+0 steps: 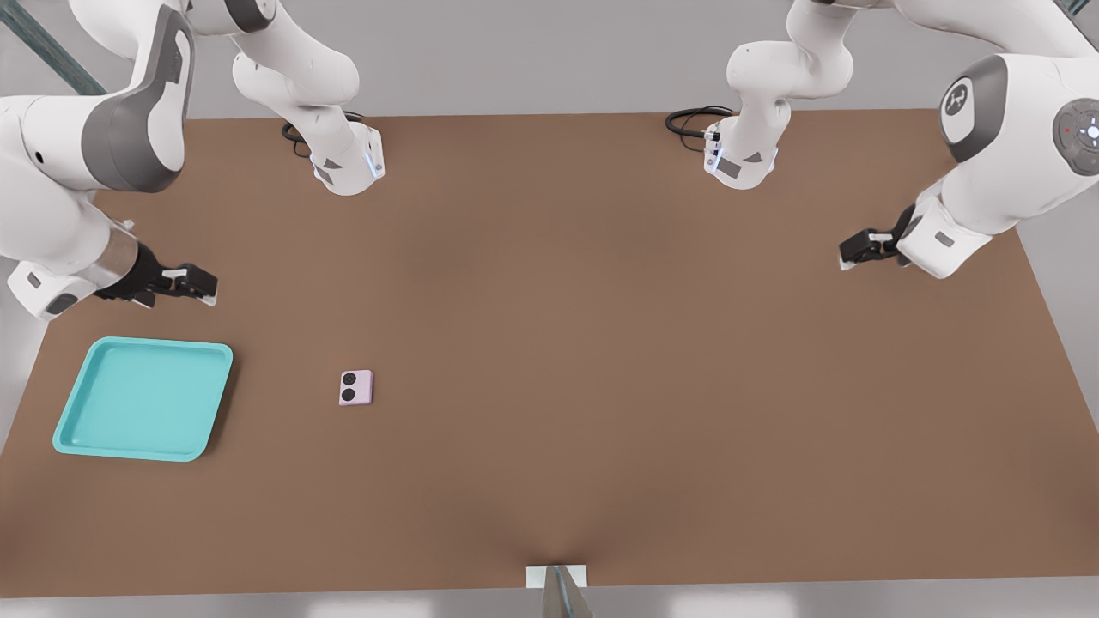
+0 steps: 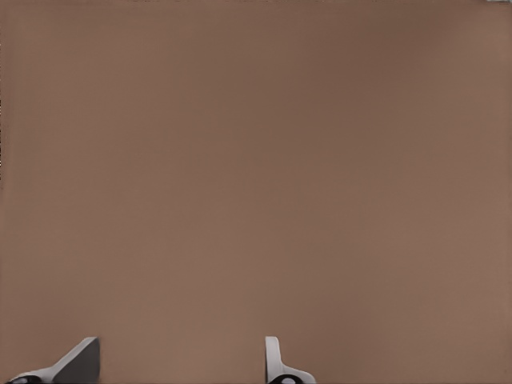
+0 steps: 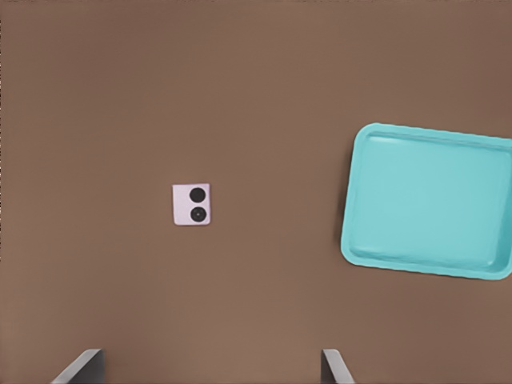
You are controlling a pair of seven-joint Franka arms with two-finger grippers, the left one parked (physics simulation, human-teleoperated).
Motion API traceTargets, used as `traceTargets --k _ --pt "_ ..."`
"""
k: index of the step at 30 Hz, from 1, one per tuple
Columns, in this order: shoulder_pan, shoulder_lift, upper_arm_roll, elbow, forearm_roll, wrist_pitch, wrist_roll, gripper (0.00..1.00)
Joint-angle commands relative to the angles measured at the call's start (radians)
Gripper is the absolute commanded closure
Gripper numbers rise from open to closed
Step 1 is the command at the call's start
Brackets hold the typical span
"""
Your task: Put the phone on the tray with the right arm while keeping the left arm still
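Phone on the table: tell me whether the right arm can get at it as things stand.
Probably yes. The phone lies flat and alone on the table, apart from the tray; the gripper hangs open above, nothing between them.

tray [image 1: 142, 398] on tabletop [image 1: 601, 343] at the front view's left | phone [image 1: 355, 387] flat on tabletop, apart from tray, to its right in the front view | tool [image 1: 193, 283] above tabletop, behind tray, fingers [image 3: 80, 370] spread
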Motion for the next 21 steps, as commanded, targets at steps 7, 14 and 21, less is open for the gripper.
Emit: traceTargets --k 7,14,21 --pt "0.176 0.150 0.010 0.009 -0.013 0.153 0.136 0.00" --pt "0.251 0.407 0.008 -0.154 -0.001 0.593 0.277 0.00" --pt "0.159 0.414 0.005 -0.298 0.039 0.699 0.303 0.00"
